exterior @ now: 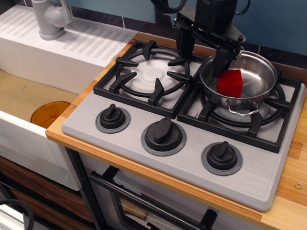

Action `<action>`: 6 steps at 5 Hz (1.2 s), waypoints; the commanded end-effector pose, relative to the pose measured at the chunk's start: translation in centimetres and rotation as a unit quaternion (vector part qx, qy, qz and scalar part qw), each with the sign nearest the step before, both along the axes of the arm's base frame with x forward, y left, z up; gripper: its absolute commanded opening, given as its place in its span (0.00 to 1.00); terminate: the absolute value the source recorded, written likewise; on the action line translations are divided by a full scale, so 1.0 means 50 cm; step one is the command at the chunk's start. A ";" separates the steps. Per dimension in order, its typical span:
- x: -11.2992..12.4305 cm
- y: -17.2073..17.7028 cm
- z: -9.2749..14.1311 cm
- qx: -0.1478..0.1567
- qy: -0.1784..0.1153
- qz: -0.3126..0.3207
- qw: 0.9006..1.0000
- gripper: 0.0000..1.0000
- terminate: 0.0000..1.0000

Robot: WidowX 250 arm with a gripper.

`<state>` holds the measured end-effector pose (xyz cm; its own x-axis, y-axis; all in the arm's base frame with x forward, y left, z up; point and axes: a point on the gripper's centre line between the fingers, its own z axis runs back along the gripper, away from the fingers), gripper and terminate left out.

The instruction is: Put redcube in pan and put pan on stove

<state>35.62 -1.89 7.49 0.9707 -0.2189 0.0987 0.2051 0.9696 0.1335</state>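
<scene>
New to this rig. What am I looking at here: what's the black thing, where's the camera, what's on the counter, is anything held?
One camera looks down at a toy kitchen counter from the front, at an angle. The black thing at the top is the robot arm's gripper, two fingers spread open, one outside the pan's rim and one inside it. It holds nothing. Below it is a light grey two-burner stove with black grates and three black knobs. A shiny round steel pan sits on the right burner, with a small bright red cube lying inside. To the left are a white ribbed sink unit and a grey faucet.
</scene>
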 end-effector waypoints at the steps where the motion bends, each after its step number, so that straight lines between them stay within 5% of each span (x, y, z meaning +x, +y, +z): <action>1: 0.019 0.013 0.033 -0.014 -0.052 -0.002 0.999 1.00 0.00; 4: 0.004 0.006 -0.023 -0.030 -0.066 0.004 0.997 1.00 0.00; 6: -0.008 -0.014 -0.020 -0.024 -0.044 0.012 0.999 1.00 0.00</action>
